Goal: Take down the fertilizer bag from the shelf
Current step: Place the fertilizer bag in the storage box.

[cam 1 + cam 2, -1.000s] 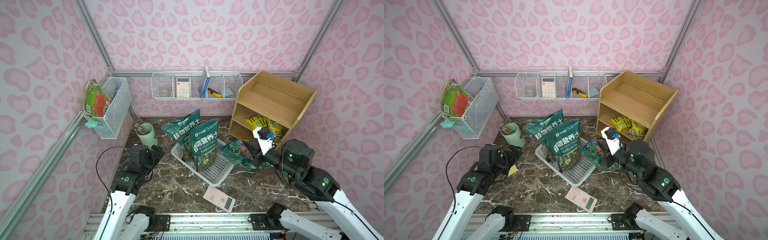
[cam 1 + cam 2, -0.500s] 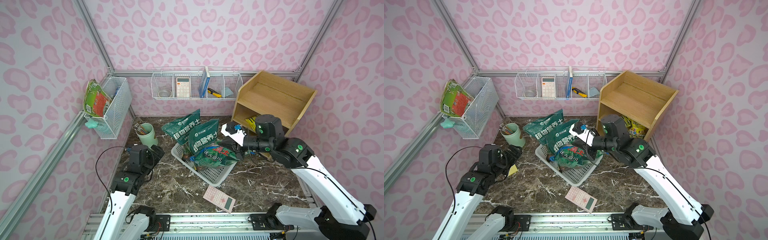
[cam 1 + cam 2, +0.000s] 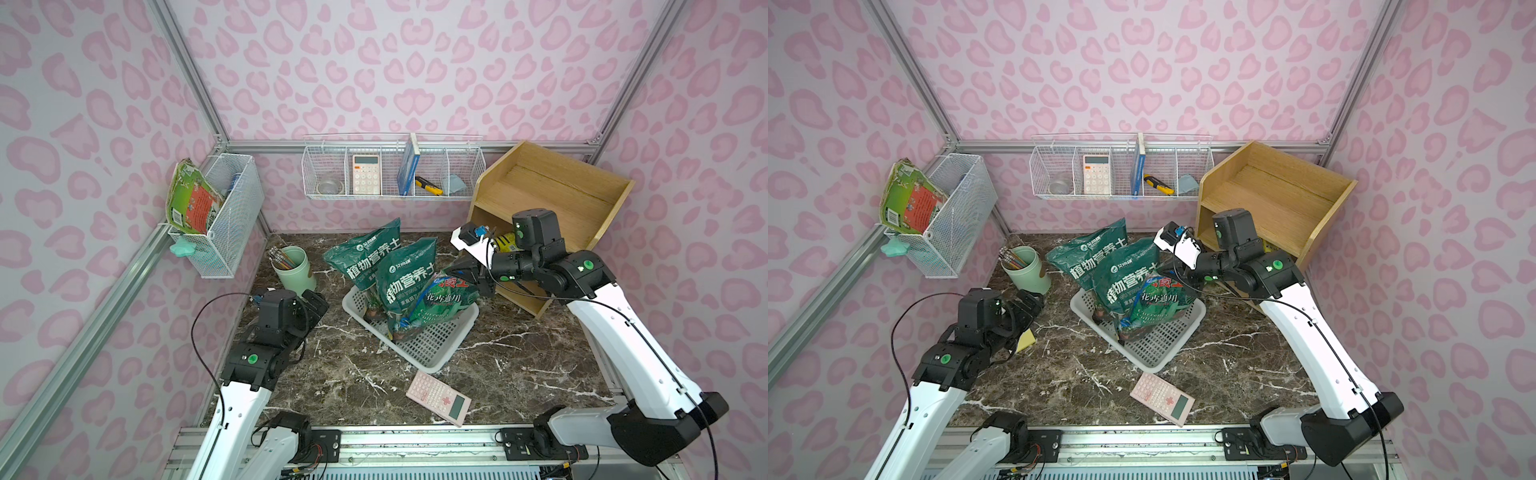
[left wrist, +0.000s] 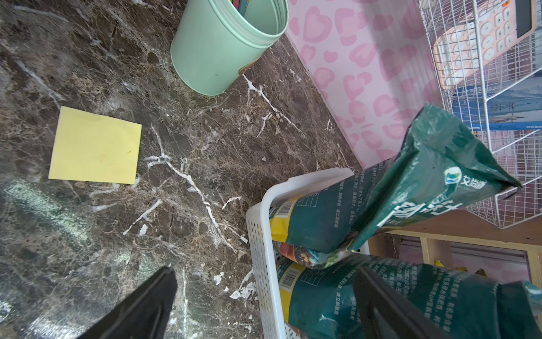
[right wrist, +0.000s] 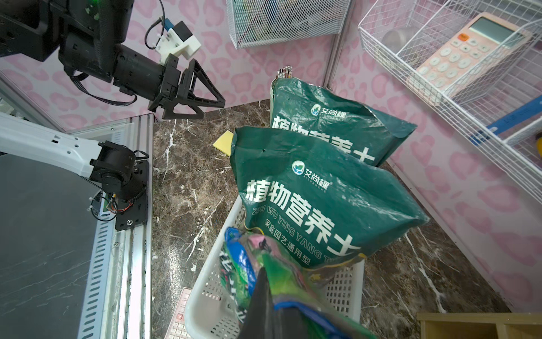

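Note:
The fertilizer bag point(image 3: 440, 303) point(image 3: 1158, 303), glossy green with red and white print, hangs slanted over the white basket point(image 3: 428, 365) with its lower end down inside. It leans on the nearer of two dark green soil bags point(image 3: 409, 278). My right gripper point(image 3: 478, 278) point(image 5: 262, 273) is shut on the fertilizer bag's upper edge point(image 5: 281, 270). The wooden shelf point(image 3: 552, 195) point(image 3: 1279, 195) stands behind the right arm at the back right. My left gripper point(image 3: 316, 301) point(image 4: 264, 276) is open and holds nothing, well above the table left of the basket.
A mint cup of pencils point(image 3: 293, 270) stands at the back left. A pink calculator point(image 3: 438, 399) lies in front of the basket, and a yellow sticky note point(image 4: 95, 145) lies near the left gripper. Wire baskets point(image 3: 390, 170) point(image 3: 224, 220) hang on the walls. Yellow packets point(image 3: 507, 241) sit in the shelf's lower tier.
The right arm swung left from in front of the shelf, carrying the fertilizer bag to the basket, and has lowered it against the soil bags. The left arm has not moved.

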Motion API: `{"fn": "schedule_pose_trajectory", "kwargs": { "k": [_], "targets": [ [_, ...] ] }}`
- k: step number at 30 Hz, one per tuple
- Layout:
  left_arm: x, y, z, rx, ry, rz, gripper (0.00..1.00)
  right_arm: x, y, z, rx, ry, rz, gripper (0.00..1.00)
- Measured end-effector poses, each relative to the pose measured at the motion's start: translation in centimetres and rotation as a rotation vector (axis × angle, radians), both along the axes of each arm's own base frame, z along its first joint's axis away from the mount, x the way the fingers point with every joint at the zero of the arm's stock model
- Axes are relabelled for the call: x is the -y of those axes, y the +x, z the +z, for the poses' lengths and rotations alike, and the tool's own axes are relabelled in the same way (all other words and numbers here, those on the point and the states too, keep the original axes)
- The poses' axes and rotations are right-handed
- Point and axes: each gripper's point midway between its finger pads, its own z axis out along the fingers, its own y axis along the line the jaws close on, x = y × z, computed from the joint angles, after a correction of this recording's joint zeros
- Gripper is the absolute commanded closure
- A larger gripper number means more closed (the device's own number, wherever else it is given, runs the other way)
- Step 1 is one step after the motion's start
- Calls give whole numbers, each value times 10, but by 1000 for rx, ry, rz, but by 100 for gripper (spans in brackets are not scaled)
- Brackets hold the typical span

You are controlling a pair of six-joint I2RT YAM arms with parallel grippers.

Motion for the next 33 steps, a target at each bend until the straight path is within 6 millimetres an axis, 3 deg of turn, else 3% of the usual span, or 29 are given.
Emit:
{"fn": "schedule_pose_trajectory", "kwargs": {
  "k": [5, 13, 16, 23, 26, 33],
  "targets": [
    [-1, 0, -4, -8, 11, 3, 1, 7, 22, -21, -54, -32, -43, 100],
    [-2, 0, -4, -9, 19, -2, 1, -2, 17, -54, -145, -33, -8, 100],
    [-2, 0, -4, -9, 24, -5, 1, -14, 20, -68, -172, -50, 11, 100],
    [-2, 1, -5, -11, 24, -6, 1, -42, 28, -125, -274, -145, 33, 100],
    [-2, 1, -5, -13, 24, -6, 1, -50, 36, -137, -256, -141, 35, 100],
    [-1, 3, -6, -16, 24, -7, 1, -44, 50, -162, -119, -163, -97, 100]
  ]
}}
